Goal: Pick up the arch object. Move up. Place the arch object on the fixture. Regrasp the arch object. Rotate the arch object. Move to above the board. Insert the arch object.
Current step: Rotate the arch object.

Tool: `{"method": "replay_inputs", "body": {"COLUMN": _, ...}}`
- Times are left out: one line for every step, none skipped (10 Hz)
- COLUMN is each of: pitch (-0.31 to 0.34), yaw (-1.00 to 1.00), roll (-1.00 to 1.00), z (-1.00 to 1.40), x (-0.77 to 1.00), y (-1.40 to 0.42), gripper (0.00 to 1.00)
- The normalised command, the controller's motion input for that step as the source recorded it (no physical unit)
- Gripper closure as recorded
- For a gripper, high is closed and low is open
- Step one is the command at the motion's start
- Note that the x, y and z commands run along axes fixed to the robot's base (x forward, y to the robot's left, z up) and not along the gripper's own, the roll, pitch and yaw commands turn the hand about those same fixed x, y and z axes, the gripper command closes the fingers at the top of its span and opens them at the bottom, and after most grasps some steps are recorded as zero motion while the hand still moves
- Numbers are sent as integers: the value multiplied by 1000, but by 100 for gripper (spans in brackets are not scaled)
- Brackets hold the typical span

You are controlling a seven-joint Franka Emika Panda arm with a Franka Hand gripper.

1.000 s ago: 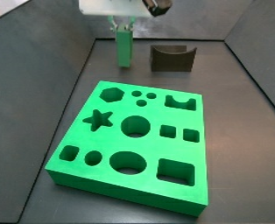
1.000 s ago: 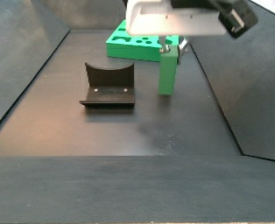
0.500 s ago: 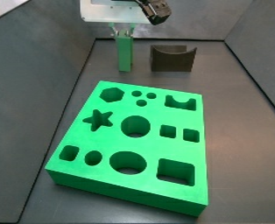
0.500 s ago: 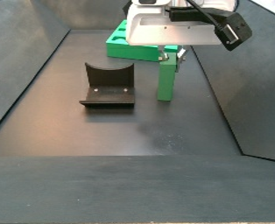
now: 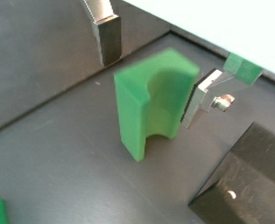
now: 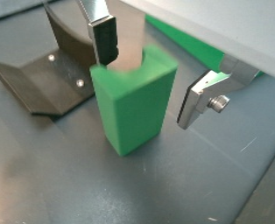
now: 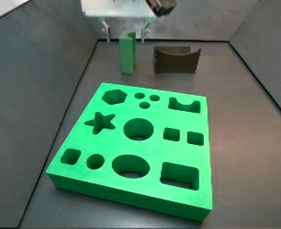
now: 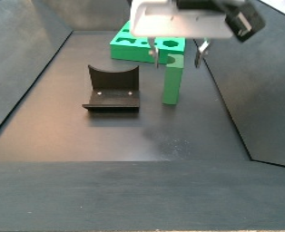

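You see the arch object (image 5: pixel 151 109) as smooth matt green plastic, like the board (image 7: pixel 137 143). The claw (image 6: pixel 151 70), above the arch object, has brushed silver metal fingers (image 6: pixel 204 96). The fixture (image 8: pixel 111 88) looks dull dark plastic; the floor (image 8: pixel 132 136) is matt grey.

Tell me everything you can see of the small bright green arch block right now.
The small bright green arch block looks like smooth matte plastic. It stands upright on end on the dark floor, with a curved notch running down one side, seen in a wrist view. The gripper straddles its top, its silver fingers on either side; contact is unclear. It sits beside the dark scooped fixture, apart from it, with the green board behind.
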Motion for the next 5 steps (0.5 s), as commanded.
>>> {"method": "replay_inputs", "body": {"pitch": 12, "yaw": -31, "roll": -26, "z": 775, "x": -30, "y": 15, "gripper": 0}}
{"method": "replay_inputs", "body": {"pitch": 27, "yaw": -33, "roll": -10, "z": 552, "x": -20, "y": 18, "gripper": 0}}
{"method": "replay_inputs", "body": {"pitch": 33, "yaw": -34, "roll": 2, "z": 371, "x": -18, "y": 20, "gripper": 0}}
{"method": "replay_inputs", "body": {"pitch": 42, "yaw": -35, "roll": 14, "z": 194, "x": -15, "y": 19, "gripper": 0}}
{"method": "replay_inputs", "body": {"pitch": 6, "yaw": -1000, "roll": 4, "z": 0, "x": 0, "y": 83, "gripper": 0}}
